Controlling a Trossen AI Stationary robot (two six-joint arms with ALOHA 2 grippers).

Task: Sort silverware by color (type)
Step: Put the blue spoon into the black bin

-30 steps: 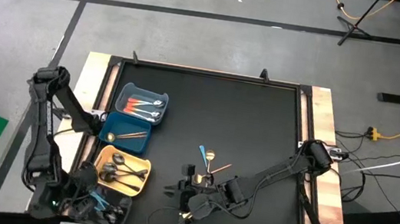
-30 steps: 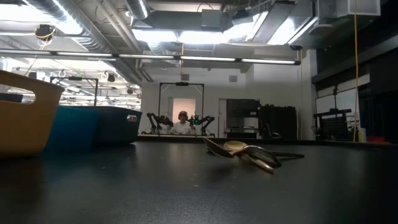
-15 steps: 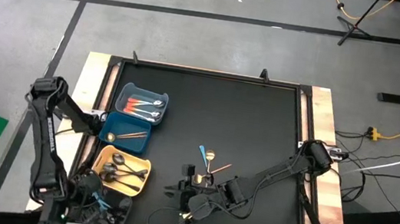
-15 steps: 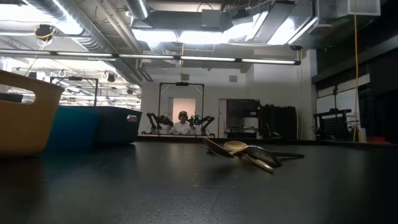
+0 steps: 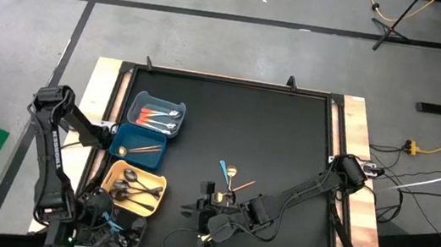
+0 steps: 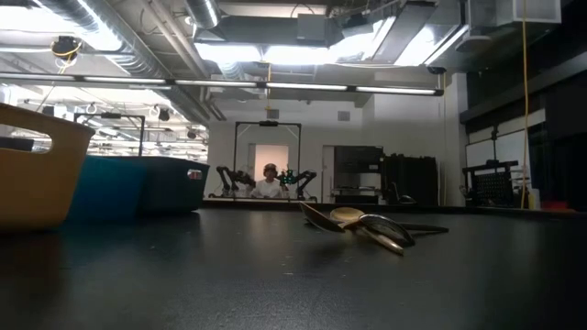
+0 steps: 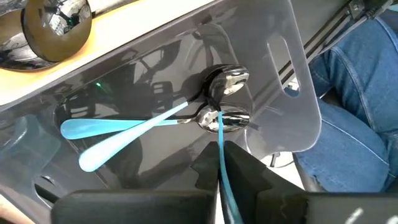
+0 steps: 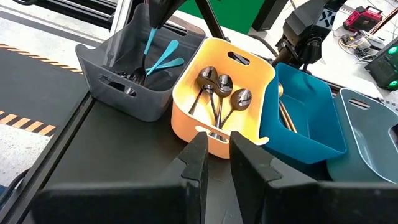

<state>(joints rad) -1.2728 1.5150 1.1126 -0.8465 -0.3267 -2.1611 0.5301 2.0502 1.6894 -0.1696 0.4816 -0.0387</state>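
Observation:
My left gripper [image 7: 219,149] hangs over the grey bin [image 5: 117,229] at the table's near left corner, shut on a light blue-handled utensil [image 7: 219,134]. Two more light blue utensils [image 7: 124,127] lie flat on that bin's floor. Black spoons [image 8: 217,93] lie in the yellow bin [image 5: 155,196], and a gold piece [image 5: 145,148] lies in the dark blue bin. Orange-handled pieces [image 5: 153,117] lie in the far bin. Loose light blue, gold and copper pieces [image 5: 229,176] lie mid-table. My right gripper [image 5: 194,214] hovers near them, slightly open and holding nothing. My left gripper pinches the thin light blue handle [image 7: 220,163] between its two fingers, coming steeply from above. The utensil hangs below the fingers, almost upright [image 8: 149,38]. Its silver head [image 7: 224,119] is down at the bin floor, among the heads of the two lying there.
The four bins stand in a row along the table's left side, from the grey one at the near edge to the pale blue one [image 5: 158,114] farthest back. Gold spoons [image 6: 362,225] lie on the black mat. A person's jeans [image 7: 357,106] show beyond the near edge.
My left arm has sunk, bringing the gripper and its light blue utensil down into the grey bin; it has since kept still. The right arm has not moved.

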